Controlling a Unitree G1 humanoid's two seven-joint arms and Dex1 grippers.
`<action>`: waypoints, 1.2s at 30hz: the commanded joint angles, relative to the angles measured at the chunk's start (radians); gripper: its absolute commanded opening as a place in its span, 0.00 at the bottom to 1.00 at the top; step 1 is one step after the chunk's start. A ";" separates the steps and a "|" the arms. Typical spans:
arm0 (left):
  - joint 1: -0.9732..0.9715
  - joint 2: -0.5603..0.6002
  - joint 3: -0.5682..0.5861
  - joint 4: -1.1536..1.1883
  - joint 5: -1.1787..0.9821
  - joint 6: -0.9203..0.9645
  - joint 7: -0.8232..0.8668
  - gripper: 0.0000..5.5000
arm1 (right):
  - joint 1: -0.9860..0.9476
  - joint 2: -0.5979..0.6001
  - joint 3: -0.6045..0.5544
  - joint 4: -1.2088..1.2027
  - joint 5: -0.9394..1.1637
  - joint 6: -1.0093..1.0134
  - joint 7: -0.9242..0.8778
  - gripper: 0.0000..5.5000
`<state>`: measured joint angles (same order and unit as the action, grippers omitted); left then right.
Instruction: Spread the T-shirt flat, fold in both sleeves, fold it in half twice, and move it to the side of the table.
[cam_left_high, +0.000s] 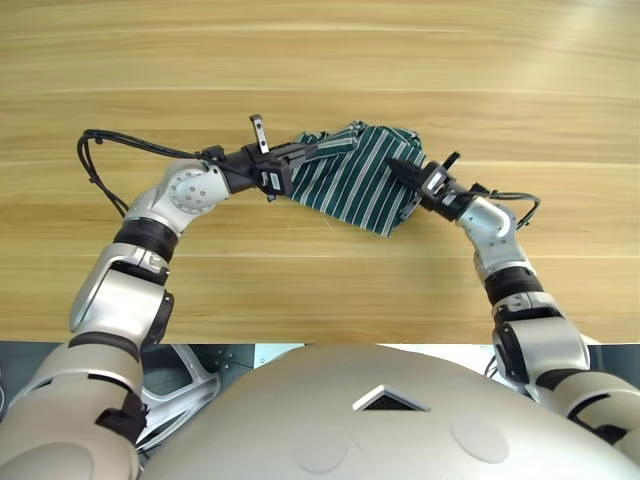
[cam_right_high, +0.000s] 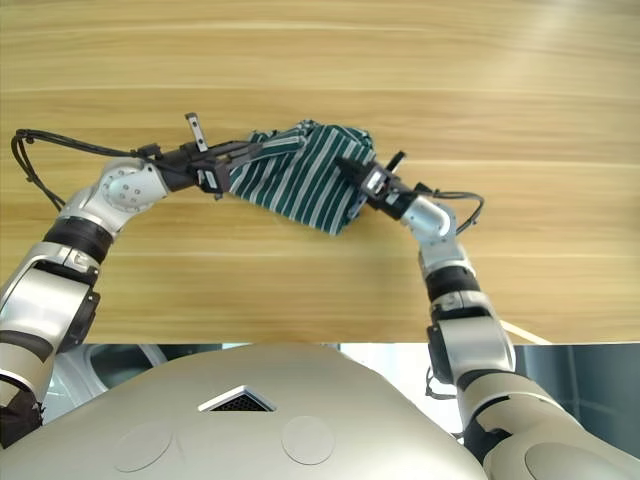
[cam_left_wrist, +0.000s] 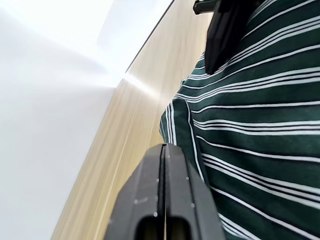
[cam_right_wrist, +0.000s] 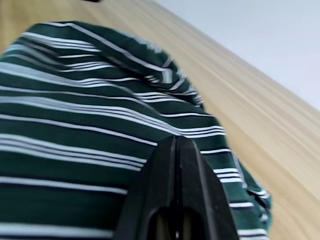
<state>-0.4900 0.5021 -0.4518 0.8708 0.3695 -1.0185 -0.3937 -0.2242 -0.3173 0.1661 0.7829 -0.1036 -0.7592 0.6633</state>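
Left claw (cam_left_high: 303, 153) pinched shut on left edge of T-shirt (cam_left_high: 352, 182). T-shirt lies bunched in heap mid worktop (cam_left_high: 320, 60), not yet flat. Right claw (cam_left_high: 402, 168) pinched shut on its right edge. Likely spreading step; sleeve folds, both halvings, move aside all left.

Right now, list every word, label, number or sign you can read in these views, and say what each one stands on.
No text can be read in any view.
T-shirt: dark green with white stripes, no print or tag visible.
table: bare wood grain, no markings.
left gripper and right gripper: small pale patches on their housings, too small to read.
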 joint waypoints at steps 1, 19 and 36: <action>-0.015 0.000 0.010 0.017 0.019 0.003 0.001 0.00 | 0.025 -0.024 0.040 -0.063 -0.022 0.011 0.027 0.00; 0.003 -0.016 -0.039 -0.051 0.043 -0.033 -0.071 0.00 | -0.057 -0.012 0.108 -0.081 -0.173 0.133 -0.124 0.00; -0.096 -0.042 -0.080 -0.007 0.201 0.063 -0.006 0.00 | -0.115 0.031 0.262 0.104 -0.306 0.130 -0.258 0.00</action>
<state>-0.5370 0.4602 -0.5261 0.8117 0.5116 -0.9771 -0.4555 -0.3740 -0.2882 0.3975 0.8496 -0.3846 -0.6512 0.3718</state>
